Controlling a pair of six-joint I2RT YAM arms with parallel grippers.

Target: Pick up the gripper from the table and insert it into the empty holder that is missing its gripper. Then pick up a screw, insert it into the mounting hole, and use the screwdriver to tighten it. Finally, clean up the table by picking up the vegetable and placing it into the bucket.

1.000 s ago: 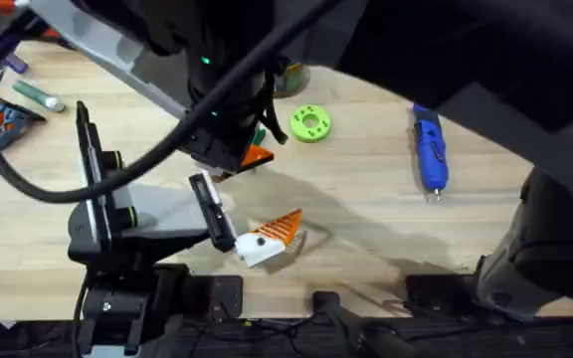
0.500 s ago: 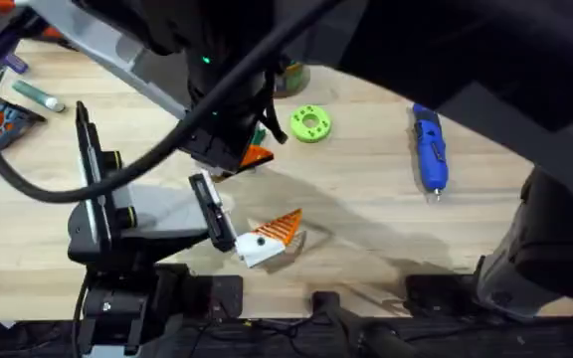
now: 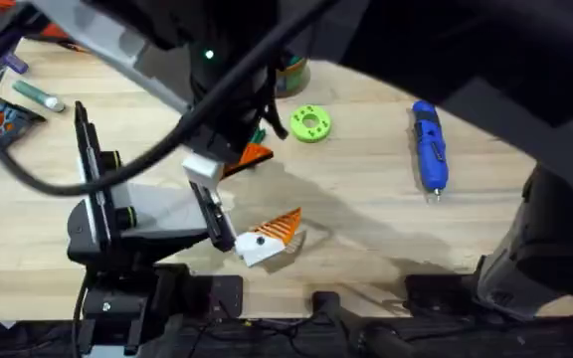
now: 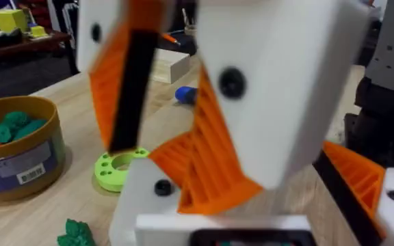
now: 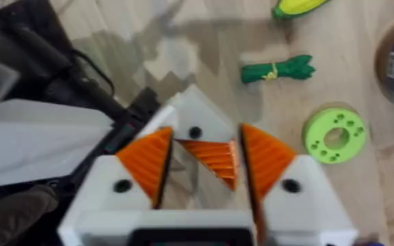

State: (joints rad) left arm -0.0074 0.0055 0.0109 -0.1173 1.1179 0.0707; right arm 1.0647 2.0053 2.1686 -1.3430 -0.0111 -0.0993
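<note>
My right gripper [image 5: 206, 140] is open around the gripper [image 5: 207, 158], a small orange wedge. The wedge [image 4: 207, 167] rests on the white holder [image 4: 139, 205] on my left arm; whether it is seated I cannot tell. My left gripper [image 3: 262, 242] is open, its other finger carrying an orange ribbed tip [image 4: 361, 181]. The right arm reaches across the middle, its gripper [image 3: 229, 149] above the left one. The blue screwdriver [image 3: 429, 149] lies at the right. The tan bucket [image 4: 19, 157] stands behind the green vegetable [image 5: 279, 70]. A screw is out of view.
A bright green disc with holes [image 3: 310, 123] lies between the bucket and the screwdriver. A marker [image 3: 38, 96] and a small packet [image 3: 8, 124] lie at the far left. The table [image 3: 366, 209] has open wood between the grippers and the screwdriver.
The right gripper has opened, and a white part of it now shows. The left arm and the table objects have stayed put.
</note>
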